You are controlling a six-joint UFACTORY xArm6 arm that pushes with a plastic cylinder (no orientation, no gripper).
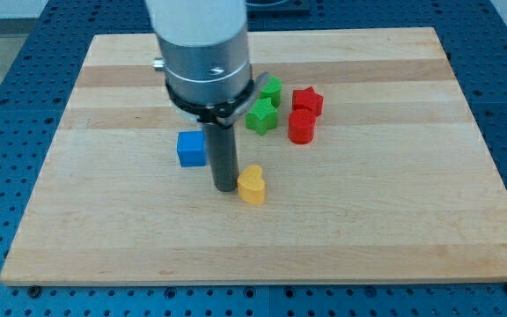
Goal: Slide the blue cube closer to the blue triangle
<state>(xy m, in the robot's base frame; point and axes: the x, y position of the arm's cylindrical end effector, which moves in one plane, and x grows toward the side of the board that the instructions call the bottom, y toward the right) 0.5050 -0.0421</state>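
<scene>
blue cube (191,149) — one; two green blocks (261,115), two red (301,126), one yellow (252,186) touching my tip (225,187) — no jaws.

My arm comes down from the view's top, left of centre, as a broad silver-grey cylinder with a dark ring around its lower edge. Below that ring hangs my straight dark rod, upright and narrow against the wide housing above it. My tip (225,187) sits at the rod's very end, down at the bench, a little below the middle of the view. I carry no jaws, only this rod. The upper part of my arm is cut off by the view's top edge.
</scene>
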